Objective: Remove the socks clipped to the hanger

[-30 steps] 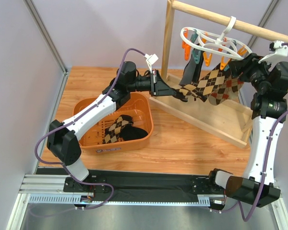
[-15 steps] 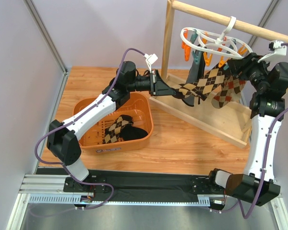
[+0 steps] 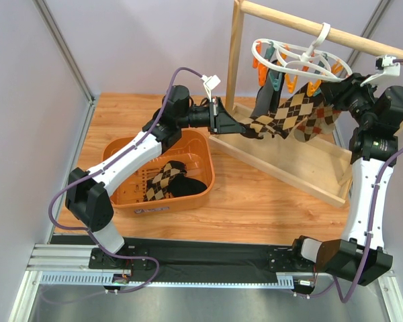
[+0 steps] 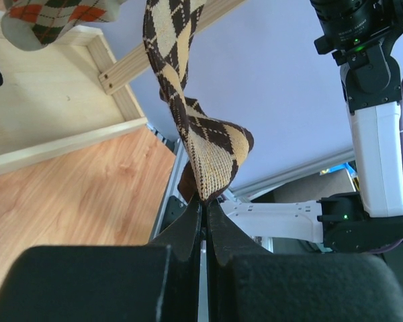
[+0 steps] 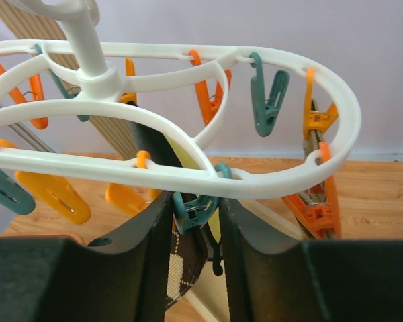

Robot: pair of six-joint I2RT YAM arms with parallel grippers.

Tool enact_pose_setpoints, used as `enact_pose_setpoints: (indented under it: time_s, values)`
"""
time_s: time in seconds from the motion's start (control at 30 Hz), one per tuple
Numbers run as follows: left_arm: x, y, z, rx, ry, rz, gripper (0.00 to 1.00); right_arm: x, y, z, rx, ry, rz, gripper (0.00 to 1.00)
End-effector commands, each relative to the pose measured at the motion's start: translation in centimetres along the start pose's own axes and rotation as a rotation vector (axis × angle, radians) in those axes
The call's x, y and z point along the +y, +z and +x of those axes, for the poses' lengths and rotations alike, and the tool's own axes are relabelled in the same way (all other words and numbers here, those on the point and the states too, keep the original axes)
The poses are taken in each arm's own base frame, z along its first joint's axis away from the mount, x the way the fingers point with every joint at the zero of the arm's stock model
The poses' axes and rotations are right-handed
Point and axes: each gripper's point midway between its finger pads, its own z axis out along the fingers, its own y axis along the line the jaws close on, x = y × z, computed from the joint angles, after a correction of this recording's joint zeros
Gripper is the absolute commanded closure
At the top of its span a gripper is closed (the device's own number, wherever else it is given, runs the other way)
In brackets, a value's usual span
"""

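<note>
The white oval hanger (image 3: 299,62) hangs by its hook from the wooden rail. A brown-and-tan argyle sock (image 3: 282,115) stretches from a teal clip (image 5: 196,211) on the ring down left to my left gripper (image 3: 238,125). That gripper is shut on the sock's end (image 4: 208,144), as the left wrist view (image 4: 204,201) shows. My right gripper (image 3: 336,90) is at the ring's right side. In the right wrist view (image 5: 195,200) its fingers press both sides of the teal clip under the ring (image 5: 269,184). A black sock (image 3: 265,100) and an orange-toned argyle sock (image 3: 320,121) also hang there.
An orange basket (image 3: 208,171) on the left of the table holds an argyle sock and black socks (image 3: 168,180). The wooden frame has an upright post (image 3: 236,57) and a low tray base (image 3: 309,164) under the hanger. Other orange and teal clips hang round the ring.
The right gripper has moved a little sideways at the ring, and the hanging argyle socks are at about the same height. The left arm has hardly moved and keeps its hold.
</note>
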Motion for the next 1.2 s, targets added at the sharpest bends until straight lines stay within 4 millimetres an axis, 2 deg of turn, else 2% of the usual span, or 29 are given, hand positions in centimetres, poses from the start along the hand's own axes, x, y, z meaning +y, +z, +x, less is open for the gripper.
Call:
enact_pose_setpoints:
  time_s: [0.0, 0.1, 0.17, 0.37, 0.43, 0.5, 0.53, 0.6, 0.63, 0.7, 0.73, 0.8, 0.83, 0.9, 0.93, 1.0, 1.03, 1.07, 1.1, 1.17]
  values:
    - [-3.1, -1.0, -1.1, -0.026, 0.059, 0.057, 1.00, 0.2, 0.1, -1.2, -0.046, -0.035, -0.020, 0.71]
    - [-3.0, -1.0, -1.1, -0.027, 0.058, 0.051, 1.00, 0.2, 0.1, -1.2, -0.043, -0.032, -0.022, 0.85]
    - [-2.9, -1.0, -1.1, -0.027, 0.055, 0.049, 1.00, 0.3, 0.0, -1.2, -0.044, -0.033, -0.022, 0.88]
    - [-2.8, -1.2, -1.3, -0.026, 0.061, 0.035, 1.00, 0.4, -0.1, -1.1, -0.037, -0.030, -0.026, 0.88]
    - [-2.8, -1.7, -1.5, -0.018, 0.068, 0.011, 1.00, 0.4, -0.3, -1.1, -0.031, -0.020, -0.016, 0.86]
    - [-3.3, -2.7, -2.6, -0.046, 0.097, -0.004, 1.00, 0.4, -0.5, -1.2, -0.027, -0.016, -0.008, 0.83]
    - [-2.9, -3.3, -2.3, -0.030, 0.082, -0.037, 1.00, 0.5, -0.7, -1.2, -0.025, -0.006, 0.001, 0.82]
    - [-3.6, -5.1, -3.6, -0.070, 0.120, -0.080, 1.00, 0.3, -0.9, -1.1, -0.018, 0.011, 0.021, 0.75]
    - [-2.9, -5.9, -3.3, -0.058, 0.130, -0.130, 1.00, 0.0, -1.1, -0.7, -0.002, 0.027, 0.047, 0.72]
    - [-3.5, -7.9, -4.5, -0.101, 0.178, -0.199, 1.00, 0.0, -1.6, -0.5, 0.001, 0.041, 0.069, 0.64]
    - [-2.7, -9.1, -4.1, -0.084, 0.181, -0.259, 1.00, -0.3, -1.7, 0.3, 0.015, 0.055, 0.079, 0.63]
    - [-3.7, -11.2, -4.5, -0.111, 0.223, -0.326, 1.00, 0.3, -2.5, 0.3, 0.005, 0.056, 0.077, 0.54]
    - [-3.0, -12.4, -3.5, -0.082, 0.229, -0.390, 1.00, 0.3, -2.7, 0.7, 0.009, 0.065, 0.084, 0.50]
    - [-3.1, -14.8, -3.5, -0.116, 0.270, -0.507, 1.00, 0.5, -3.4, 1.4, 0.019, 0.089, 0.095, 0.37]
    - [-2.4, -15.9, -2.4, -0.085, 0.268, -0.568, 1.00, 0.4, -3.7, 2.0, 0.033, 0.112, 0.104, 0.32]
    - [-2.1, -17.6, -1.6, -0.085, 0.277, -0.645, 1.00, 0.8, -4.2, 3.0, 0.052, 0.139, 0.096, 0.22]
    - [-1.4, -18.6, -0.2, -0.059, 0.263, -0.691, 1.00, 1.0, -4.5, 3.7, 0.061, 0.151, 0.097, 0.18]
    - [-1.9, -19.0, 0.1, -0.058, 0.267, -0.691, 1.00, 0.8, -4.5, 3.7, 0.060, 0.152, 0.107, 0.18]
    - [-0.4, -19.3, 1.4, -0.027, 0.237, -0.723, 1.00, 0.7, -4.9, 4.0, 0.064, 0.156, 0.120, 0.16]
    - [0.1, -20.5, 2.7, -0.030, 0.231, -0.768, 1.00, 0.4, -5.3, 4.8, 0.080, 0.172, 0.149, 0.15]
